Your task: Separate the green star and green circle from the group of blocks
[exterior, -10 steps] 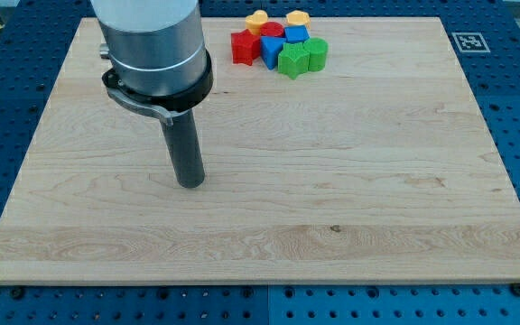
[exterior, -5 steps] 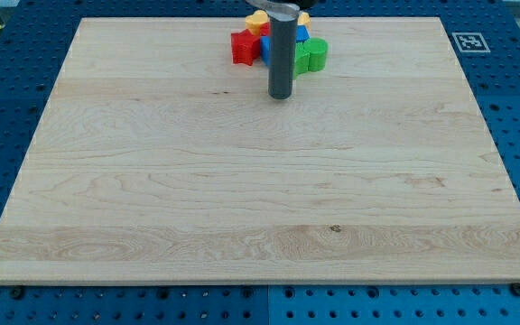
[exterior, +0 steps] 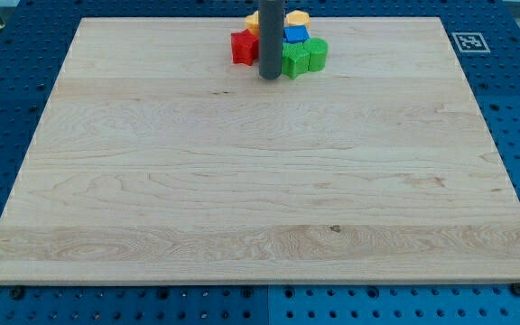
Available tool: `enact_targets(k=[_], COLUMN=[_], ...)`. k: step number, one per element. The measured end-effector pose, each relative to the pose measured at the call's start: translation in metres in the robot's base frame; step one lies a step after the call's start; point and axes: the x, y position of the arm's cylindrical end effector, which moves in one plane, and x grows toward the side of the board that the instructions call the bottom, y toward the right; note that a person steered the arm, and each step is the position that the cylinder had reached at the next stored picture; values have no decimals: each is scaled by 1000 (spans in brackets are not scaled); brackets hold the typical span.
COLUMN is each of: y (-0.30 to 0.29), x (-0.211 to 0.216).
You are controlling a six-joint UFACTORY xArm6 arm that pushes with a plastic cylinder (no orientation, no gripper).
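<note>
Standing upright, the dark rod comes down from the view's top edge, and my tip [exterior: 270, 78] is set on the wooden board [exterior: 260, 181] just below the cluster of blocks, touching or nearly touching it. No gripper is fitted. Right of the rod, the green star [exterior: 294, 61] and green circle [exterior: 316, 54] sit side by side. A red block [exterior: 242, 47] lies left of the rod. Behind are a blue block [exterior: 295, 34] and two yellow blocks [exterior: 297, 18], partly hidden. A fiducial tag [exterior: 467, 41] marks the board's top-right corner.
</note>
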Motion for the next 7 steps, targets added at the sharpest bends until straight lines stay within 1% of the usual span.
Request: enact_targets(k=[2, 4, 5, 7], y=[22, 69, 82, 82], x=[-5, -5, -5, -5])
